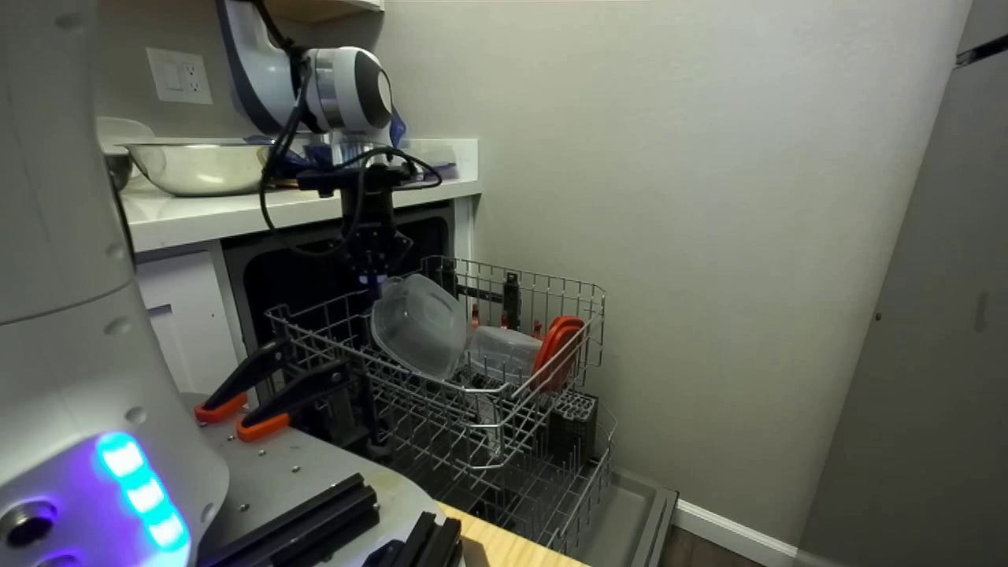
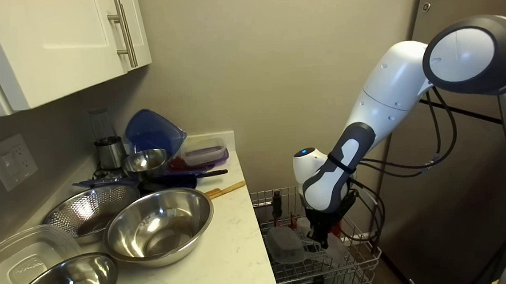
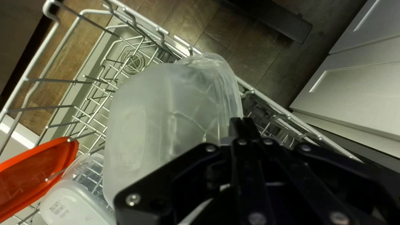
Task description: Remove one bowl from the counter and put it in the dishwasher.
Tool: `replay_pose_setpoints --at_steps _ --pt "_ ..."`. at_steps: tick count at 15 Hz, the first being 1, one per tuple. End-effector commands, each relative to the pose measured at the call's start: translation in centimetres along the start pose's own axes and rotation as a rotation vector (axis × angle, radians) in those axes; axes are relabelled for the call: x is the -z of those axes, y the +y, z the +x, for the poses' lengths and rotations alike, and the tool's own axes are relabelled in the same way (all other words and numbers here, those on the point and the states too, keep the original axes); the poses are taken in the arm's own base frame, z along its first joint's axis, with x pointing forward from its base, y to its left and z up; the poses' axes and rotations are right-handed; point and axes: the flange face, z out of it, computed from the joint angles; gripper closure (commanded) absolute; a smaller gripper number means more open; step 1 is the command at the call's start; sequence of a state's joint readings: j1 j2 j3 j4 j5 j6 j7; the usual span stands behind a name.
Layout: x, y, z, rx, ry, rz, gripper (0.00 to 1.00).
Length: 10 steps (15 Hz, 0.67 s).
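A translucent plastic bowl (image 1: 421,327) hangs tilted over the upper wire rack (image 1: 543,277) of the dishwasher (image 1: 287,276). It fills the middle of the wrist view (image 3: 165,122). My gripper (image 1: 373,287) is shut on its rim; in the wrist view the black fingertips (image 3: 243,120) are almost together, with the bowl's wall at their tips. I cannot tell whether the bowl touches the rack. In an exterior view the gripper (image 2: 322,242) points down over the rack. The white counter (image 2: 238,254) is left of the rack and holds several bowls.
Orange lids (image 1: 561,346) and a small clear container (image 1: 504,350) sit in the upper rack. A lower rack (image 1: 535,496) is pulled out below. Steel bowls (image 2: 161,228) and a colander (image 2: 93,209) stand on the counter. A wall and a grey refrigerator (image 2: 419,170) bound the right.
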State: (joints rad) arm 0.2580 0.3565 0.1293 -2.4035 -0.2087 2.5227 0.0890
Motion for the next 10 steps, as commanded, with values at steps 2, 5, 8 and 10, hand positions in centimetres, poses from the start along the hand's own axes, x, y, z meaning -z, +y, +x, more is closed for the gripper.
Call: replay_pose_setpoints --at_steps 2,5,8,10 --pt "-2.4 1.6 -1.2 -0.094 0.026 0.011 1.00" --pt "-3.3 3.2 -1.6 -0.144 0.031 0.019 1.00" --pt "-3.6 4.4 -1.9 -0.183 0.022 0.007 1.00" --pt "-2.9 4.5 -2.1 -0.192 0.041 0.007 1.00"
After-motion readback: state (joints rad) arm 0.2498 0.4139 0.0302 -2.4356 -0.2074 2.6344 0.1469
